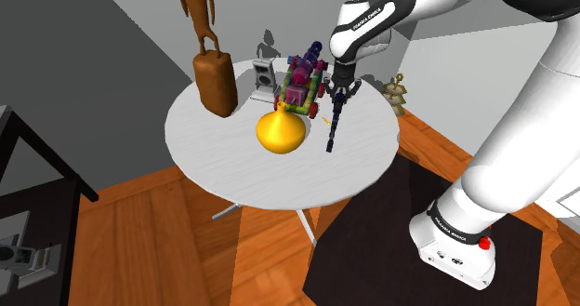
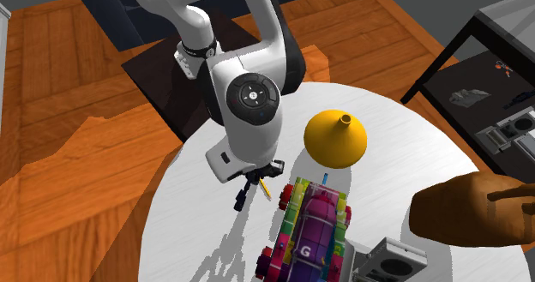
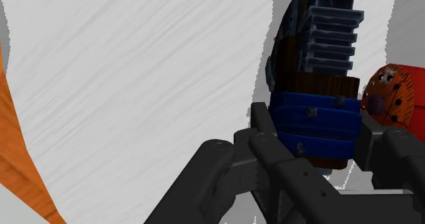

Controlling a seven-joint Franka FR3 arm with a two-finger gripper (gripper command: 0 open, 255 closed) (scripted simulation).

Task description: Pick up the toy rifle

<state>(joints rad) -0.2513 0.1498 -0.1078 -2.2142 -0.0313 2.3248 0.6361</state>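
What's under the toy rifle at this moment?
Bare white tabletop lies below the toy rifle, which the gripper clasps near its upper end. Whether its lower tip touches the tabletop cannot be told; the arm covers most of it in the second exterior view.

I get bright, even light in all three views. On the round white table shadows are soft and pale. In the shoulder view a grey shadow shape lies on the wall beyond the table's far edge. In the second exterior view the arm's shadow spreads as a faint, streaky grey patch over the table's edge at that view's lower left. In the wrist view the toy rifle throws a grey band on the tabletop beside it, with a saw-toothed border. Focus is crisp from edge to edge.
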